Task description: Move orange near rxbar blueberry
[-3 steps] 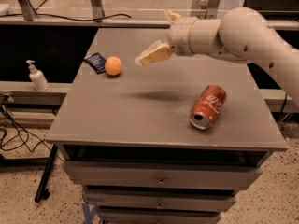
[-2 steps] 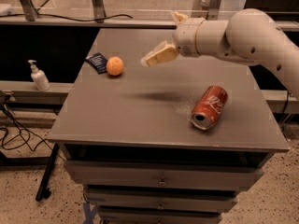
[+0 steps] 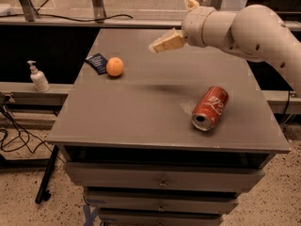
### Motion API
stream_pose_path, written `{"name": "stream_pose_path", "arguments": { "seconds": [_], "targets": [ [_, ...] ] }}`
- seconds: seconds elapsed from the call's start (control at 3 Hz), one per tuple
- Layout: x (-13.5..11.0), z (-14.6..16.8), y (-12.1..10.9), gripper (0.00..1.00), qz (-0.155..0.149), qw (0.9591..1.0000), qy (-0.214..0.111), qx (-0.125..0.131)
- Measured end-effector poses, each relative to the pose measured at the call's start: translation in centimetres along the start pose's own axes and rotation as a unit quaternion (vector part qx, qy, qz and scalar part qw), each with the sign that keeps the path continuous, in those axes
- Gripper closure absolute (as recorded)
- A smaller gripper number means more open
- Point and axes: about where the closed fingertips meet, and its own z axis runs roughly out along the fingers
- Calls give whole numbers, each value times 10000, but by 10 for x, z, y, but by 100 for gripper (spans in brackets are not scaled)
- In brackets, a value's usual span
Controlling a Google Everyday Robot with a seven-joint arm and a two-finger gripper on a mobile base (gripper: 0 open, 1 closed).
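The orange (image 3: pixel 114 66) sits on the grey table top (image 3: pixel 141 112) at the far left. It touches or nearly touches the dark blue rxbar blueberry (image 3: pixel 97 63), which lies flat just to its left. My gripper (image 3: pixel 176 25) hovers above the far middle of the table, to the right of the orange and well clear of it. It is open and empty, with one beige finger (image 3: pixel 167 41) pointing left toward the orange.
A red soda can (image 3: pixel 209 108) lies on its side at the right of the table, its opening facing the front. A white pump bottle (image 3: pixel 39 77) stands on a lower ledge to the left. Drawers sit below the table top.
My gripper has drifted a little to the right and upward, away from the orange. The orange, bar and can have not moved.
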Motion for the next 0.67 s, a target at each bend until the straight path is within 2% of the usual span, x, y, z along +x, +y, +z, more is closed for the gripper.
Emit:
{"name": "stream_pose_path", "arguments": {
  "seconds": [0.33,0.67],
  "targets": [
    [-28,-28,-68,0,-534,9937,-197,968],
    [-33,-30,-77,0,-574,9917,-244,1128]
  ]
}}
